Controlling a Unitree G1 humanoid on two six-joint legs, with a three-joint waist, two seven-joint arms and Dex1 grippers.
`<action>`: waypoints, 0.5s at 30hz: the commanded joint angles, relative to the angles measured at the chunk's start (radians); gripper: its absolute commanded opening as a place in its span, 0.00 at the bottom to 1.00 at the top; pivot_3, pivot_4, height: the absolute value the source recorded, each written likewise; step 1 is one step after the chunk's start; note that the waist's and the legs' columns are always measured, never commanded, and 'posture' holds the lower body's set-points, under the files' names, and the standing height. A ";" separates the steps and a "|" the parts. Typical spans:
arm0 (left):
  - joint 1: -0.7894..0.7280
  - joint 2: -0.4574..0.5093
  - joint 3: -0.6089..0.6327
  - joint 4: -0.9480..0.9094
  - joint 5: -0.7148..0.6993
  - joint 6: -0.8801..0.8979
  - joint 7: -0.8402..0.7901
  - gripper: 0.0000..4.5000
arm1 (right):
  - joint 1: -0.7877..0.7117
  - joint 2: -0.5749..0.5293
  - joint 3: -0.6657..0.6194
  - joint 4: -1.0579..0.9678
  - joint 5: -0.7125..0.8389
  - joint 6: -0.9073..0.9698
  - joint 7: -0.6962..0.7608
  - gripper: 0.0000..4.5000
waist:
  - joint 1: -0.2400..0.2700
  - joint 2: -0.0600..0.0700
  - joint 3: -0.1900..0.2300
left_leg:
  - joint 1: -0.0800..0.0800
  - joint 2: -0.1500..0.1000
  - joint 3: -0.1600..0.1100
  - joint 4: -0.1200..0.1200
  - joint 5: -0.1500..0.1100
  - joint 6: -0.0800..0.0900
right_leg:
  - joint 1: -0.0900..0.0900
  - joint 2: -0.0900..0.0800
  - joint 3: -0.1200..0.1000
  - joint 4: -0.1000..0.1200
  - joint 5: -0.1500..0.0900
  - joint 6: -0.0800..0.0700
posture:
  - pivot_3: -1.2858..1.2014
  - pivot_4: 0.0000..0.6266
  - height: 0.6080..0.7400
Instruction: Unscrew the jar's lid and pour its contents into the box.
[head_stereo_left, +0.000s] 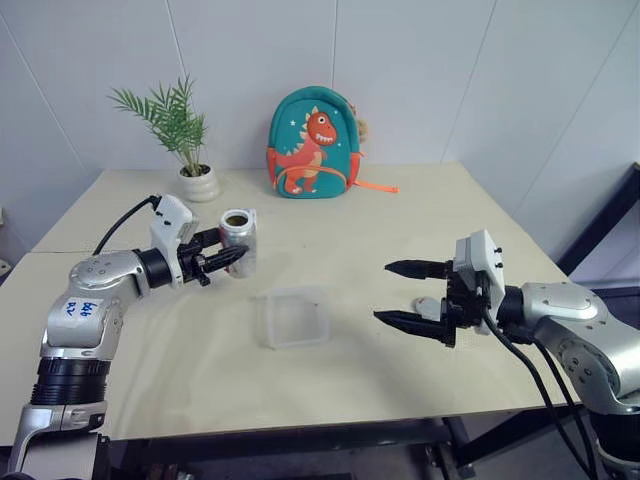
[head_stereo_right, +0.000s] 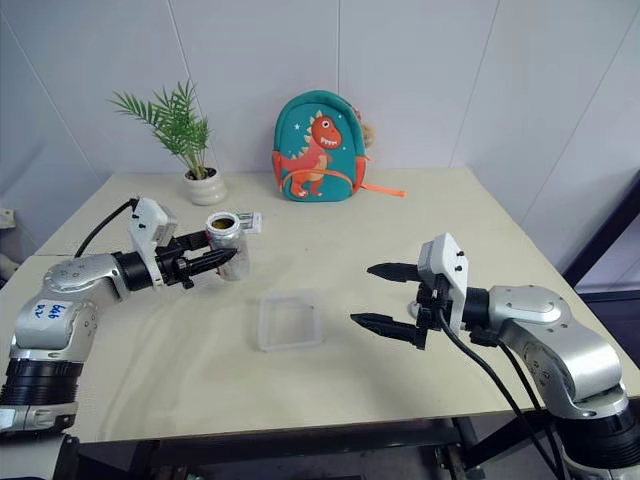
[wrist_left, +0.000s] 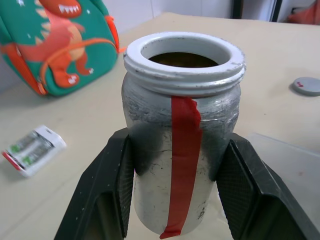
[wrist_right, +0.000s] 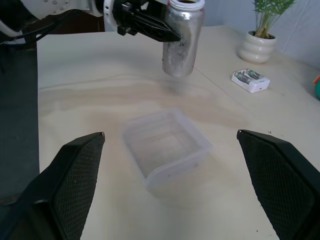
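1. The jar (wrist_left: 182, 145) is a small silvery-grey cylinder with scuffed, patchy paint and a strip of red tape running down its side.
2. Its mouth is uncovered: a white threaded rim (wrist_left: 184, 62) rings a dark brownish inside (what lies in there I cannot make out).
3. The left gripper (head_stereo_left: 232, 258) is clamped on the jar's body, one black finger (wrist_left: 107, 192) on each side, and holds it upright in the air above the left part of the table (head_stereo_left: 400, 200).
4. The box (head_stereo_left: 293, 317) sits on the table near the middle, to the right of the jar and nearer than it; it is shallow, square, of clear frosted plastic, and looks empty.
5. The right gripper (head_stereo_left: 408, 295) hangs over the right side of the table with its jaws spread wide and nothing between them, pointing left toward the box.
6. A round grey lid (wrist_left: 306, 86) lies flat on the table, apart from the jar.
7. At the far edge stand a plant in a white pot (head_stereo_left: 199, 184) and a teal dinosaur backpack (head_stereo_left: 312, 143).
8. A small white and green packet (wrist_right: 250, 80) lies on the table near the pot.
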 joint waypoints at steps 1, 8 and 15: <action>0.026 0.051 -0.041 -0.088 0.055 -0.063 -0.035 0.44 | -0.017 0.018 -0.004 0.023 -0.012 -0.039 -0.008 0.99 | 0.000 0.000 0.000 | 0.000 0.000 0.000 0.000 0.000 0.000 | 0.000 0.000 0.000 0.000 0.000 0.000 | 0.52 0.24 1.00; 0.048 0.043 -0.086 -0.084 0.145 -0.164 0.002 0.44 | -0.020 0.053 0.014 0.064 -0.038 -0.061 -0.014 0.99 | 0.001 0.000 0.000 | 0.000 0.000 0.001 0.000 0.000 0.000 | 0.000 0.000 0.001 0.000 0.000 0.000 | 0.52 0.24 1.00; -0.053 0.095 -0.231 0.016 0.466 -0.544 0.083 0.44 | -0.009 0.063 0.025 0.084 -0.062 -0.080 -0.009 0.99 | 0.003 0.000 0.000 | 0.000 0.000 0.002 0.000 0.000 0.000 | 0.000 0.000 0.002 -0.001 0.000 0.001 | 0.52 0.24 1.00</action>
